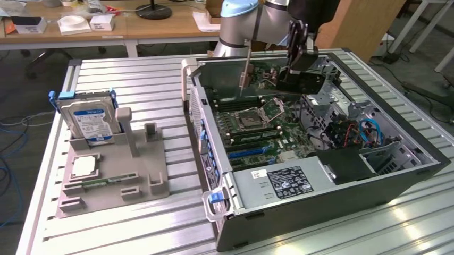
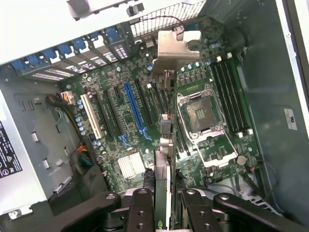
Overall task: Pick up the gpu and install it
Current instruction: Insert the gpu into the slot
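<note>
- Black two-finger gripper [image 1: 296, 68] hangs over the far part of the open black desktop computer case [image 1: 397, 183], above the green motherboard [image 1: 266, 127].
- It is clamped partway closed on the gpu [image 1: 264, 68], a thin flat green circuit card with a black fan block on one face and a silver metal end bracket. Wrist view confirms: card edge [image 2: 162, 193] sits pinched between the two black fingers [image 2: 140, 205].
- The card is in the air, clear of the board, not seated in any slot.
- Orientation: the card stands on edge, faces vertical. Its long axis looks roughly level, running towards the exterior view's left, where the silver bracket hangs as a vertical strip.
- In the wrist view the card edge lies roughly parallel to the long blue expansion slot [image 2: 134, 113], but offset to one side of it, nearer the silver CPU socket [image 2: 200, 113].
- To do this step well, my judgement: shift sideways until the edge is over the blue slot, keep the card plumb, bracket end towards the rear slot openings, then go straight down with no twist. Tilt would jam the connector.
- Grey parts fixture [image 1: 114, 170] on the exterior view's left holds a silver hard drive with blue-white label [image 1: 89, 122], well apart from the case.
</note>
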Robot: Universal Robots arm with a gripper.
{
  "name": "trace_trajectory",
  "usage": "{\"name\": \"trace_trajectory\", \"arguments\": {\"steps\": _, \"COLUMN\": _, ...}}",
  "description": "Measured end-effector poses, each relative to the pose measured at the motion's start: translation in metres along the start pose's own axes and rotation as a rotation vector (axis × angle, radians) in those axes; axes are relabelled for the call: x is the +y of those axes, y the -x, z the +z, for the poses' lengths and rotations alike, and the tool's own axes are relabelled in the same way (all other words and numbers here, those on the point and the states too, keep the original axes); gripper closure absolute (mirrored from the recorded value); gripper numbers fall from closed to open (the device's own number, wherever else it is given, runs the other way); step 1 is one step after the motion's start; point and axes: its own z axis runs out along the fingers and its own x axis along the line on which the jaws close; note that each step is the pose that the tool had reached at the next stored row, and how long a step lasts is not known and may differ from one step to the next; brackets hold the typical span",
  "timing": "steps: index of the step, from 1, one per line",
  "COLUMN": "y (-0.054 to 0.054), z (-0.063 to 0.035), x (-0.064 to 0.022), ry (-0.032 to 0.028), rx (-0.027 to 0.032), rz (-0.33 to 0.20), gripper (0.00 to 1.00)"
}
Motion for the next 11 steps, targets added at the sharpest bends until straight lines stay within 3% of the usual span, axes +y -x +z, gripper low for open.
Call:
{"name": "trace_trajectory", "arguments": {"steps": 2, "y": 0.000, "z": 0.0014, "x": 0.0008, "ry": 0.0011, "rx": -0.0028, "rz": -0.014, "gripper": 0.74}}
{"name": "trace_trajectory", "arguments": {"steps": 11, "y": -0.002, "z": 0.0146, "x": 0.0054, "ry": 0.0070, "rx": -0.0038, "rz": -0.083, "gripper": 0.74}}
